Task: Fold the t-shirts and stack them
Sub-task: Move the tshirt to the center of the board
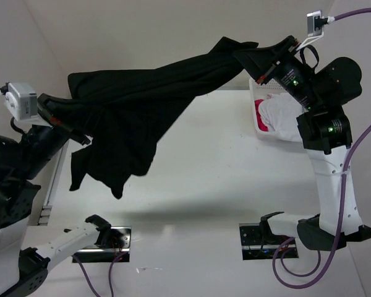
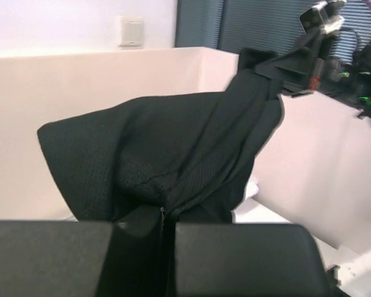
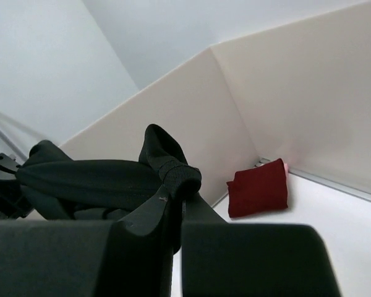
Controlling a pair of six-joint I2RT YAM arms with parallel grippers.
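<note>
Black t-shirt [image 1: 136,105]: off the table [image 1: 210,185], strung in the air between both grippers; loose cloth hangs down below its left end.
Left gripper [image 2: 164,216]: jaws pressed together, a fold of the black cloth pinched between them.
Right gripper [image 3: 175,201]: jaws pressed together on a bunched edge of the same shirt; sits further from the arm bases than the left one.
Basket [image 1: 263,133]: white plastic, far right of the table, partly behind the right arm.
Basket contents: white t-shirt [image 1: 284,114], crumpled; pink-red t-shirt [image 1: 260,116] at its left side.
Dark red t-shirt [image 3: 258,187]: folded, lying in a table corner against the wall panels; right wrist view only.
</note>
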